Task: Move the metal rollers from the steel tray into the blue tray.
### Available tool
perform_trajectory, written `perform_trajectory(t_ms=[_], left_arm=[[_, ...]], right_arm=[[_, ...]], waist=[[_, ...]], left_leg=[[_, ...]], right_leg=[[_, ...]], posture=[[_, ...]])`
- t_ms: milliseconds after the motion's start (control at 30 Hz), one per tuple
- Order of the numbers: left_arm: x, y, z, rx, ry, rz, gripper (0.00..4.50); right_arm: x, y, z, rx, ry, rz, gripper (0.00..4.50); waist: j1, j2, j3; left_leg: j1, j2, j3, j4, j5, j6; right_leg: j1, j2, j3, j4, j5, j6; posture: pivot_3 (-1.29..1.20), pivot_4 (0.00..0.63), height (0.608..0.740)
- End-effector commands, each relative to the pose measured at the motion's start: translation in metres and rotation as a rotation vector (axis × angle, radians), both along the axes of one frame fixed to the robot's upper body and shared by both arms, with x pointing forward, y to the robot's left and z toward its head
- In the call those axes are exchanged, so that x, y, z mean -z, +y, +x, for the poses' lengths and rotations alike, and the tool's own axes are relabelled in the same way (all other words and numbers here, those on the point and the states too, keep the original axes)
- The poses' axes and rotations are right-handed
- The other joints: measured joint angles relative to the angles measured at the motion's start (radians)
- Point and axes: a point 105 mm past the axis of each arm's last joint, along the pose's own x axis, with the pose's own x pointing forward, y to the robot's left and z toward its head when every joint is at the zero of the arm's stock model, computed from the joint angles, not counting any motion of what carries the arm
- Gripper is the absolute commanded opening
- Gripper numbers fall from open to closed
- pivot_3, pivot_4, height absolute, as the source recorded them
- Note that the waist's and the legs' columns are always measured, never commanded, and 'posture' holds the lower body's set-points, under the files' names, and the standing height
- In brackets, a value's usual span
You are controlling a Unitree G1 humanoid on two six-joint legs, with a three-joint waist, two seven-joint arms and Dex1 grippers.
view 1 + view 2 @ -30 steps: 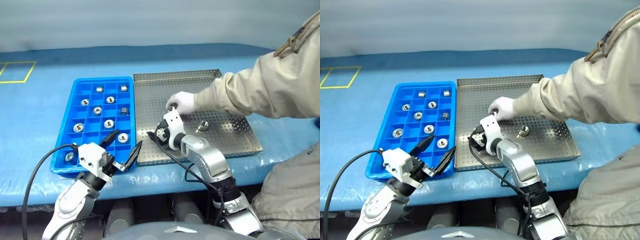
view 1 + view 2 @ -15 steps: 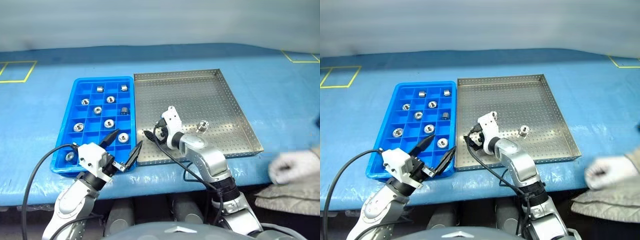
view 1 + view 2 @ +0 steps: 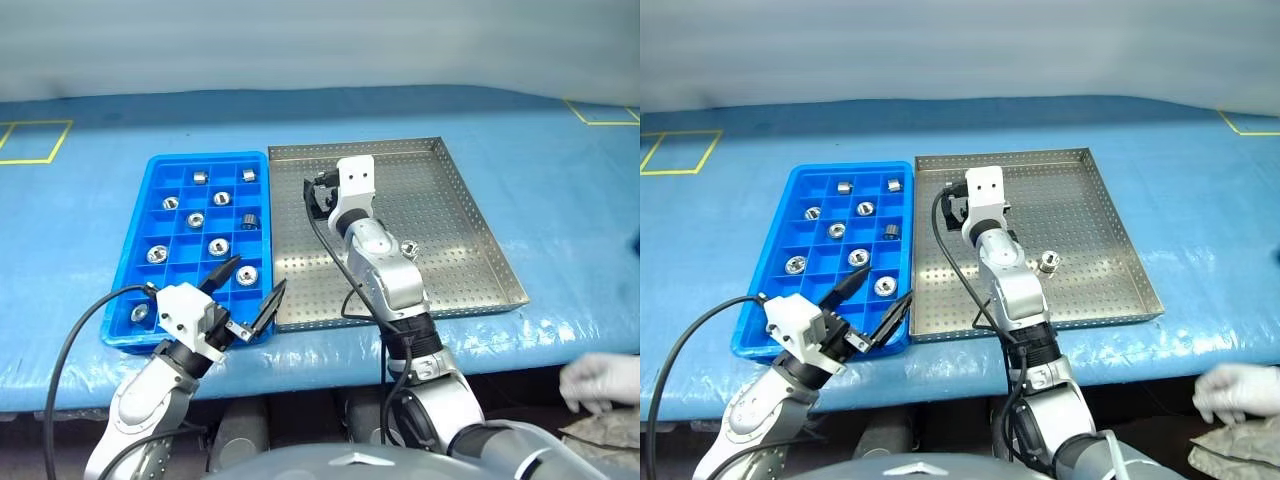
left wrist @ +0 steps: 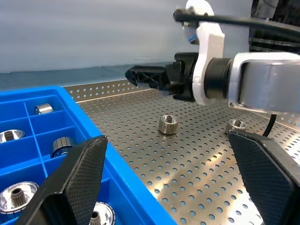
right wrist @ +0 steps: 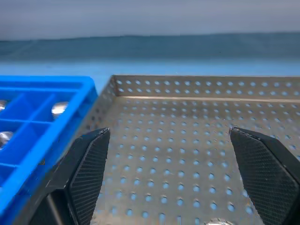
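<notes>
Right gripper (image 5: 164, 178), fingers spread and empty, level above the steel tray (image 3: 470, 215); left gripper (image 3: 247, 289) likewise spread over the blue tray (image 3: 160, 165). Two rollers (image 4: 168, 124) remain on the steel. To grasp well, dip squarely over one roller before closing.

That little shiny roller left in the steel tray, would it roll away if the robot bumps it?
Probably not right away: the roller stands on its flat end on the steel tray, hole up. Knocked onto its round side, it likely would roll, though the tray's raised rim should stop it. Its polished metal looks slippery and fairly heavy for its size.
</notes>
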Motion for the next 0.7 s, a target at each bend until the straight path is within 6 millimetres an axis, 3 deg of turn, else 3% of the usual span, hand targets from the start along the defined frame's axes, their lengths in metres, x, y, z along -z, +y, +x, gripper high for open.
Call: perform_trajectory(t_ms=[33, 233, 600, 700], left_arm=[[-0.006, -0.002, -0.002, 0.010, -0.025, -0.002, 4.50], [-0.005, -0.002, -0.003, 0.006, -0.022, -0.002, 4.50], [-0.005, -0.003, -0.002, 0.009, -0.023, -0.006, 4.50], [-0.005, -0.003, -0.002, 0.006, -0.021, -0.006, 4.50]], right_arm=[[0.000, 0.001, 0.003, 0.069, 0.002, 0.028, 4.29], [0.027, -0.006, 0.000, 0.136, 0.122, 0.080, 4.29], [0.066, 0.006, -0.015, 0.051, 0.296, 0.121, 4.29], [0.071, 0.006, -0.016, 0.042, 0.313, 0.112, 3.37]], waist=[[0.000, 0.000, 0.000], [0.000, 0.000, 0.000], [-0.003, 0.000, 0.000], [-0.004, 0.000, 0.000]], left_leg=[[0.000, 0.000, 0.000, 0.000, 0.000, 0.000], [0.000, 0.000, 0.000, 0.000, 0.000, 0.000], [0.001, 0.000, 0.000, 0.000, 0.000, 0.000], [0.003, 0.000, -0.001, 0.001, 0.000, 0.000]], right_leg=[[0.000, 0.000, 0.000, 0.000, 0.000, 0.000], [0.000, 0.000, 0.000, 0.000, 0.000, 0.000], [0.001, 0.000, 0.000, 0.000, 0.000, 0.000], [0.003, 0.000, 0.000, 0.000, 0.000, 0.000]], posture=[[0.07, 0.150, 0.740], [0.08, 0.150, 0.740], [0.08, 0.150, 0.740], [0.08, 0.150, 0.740]])
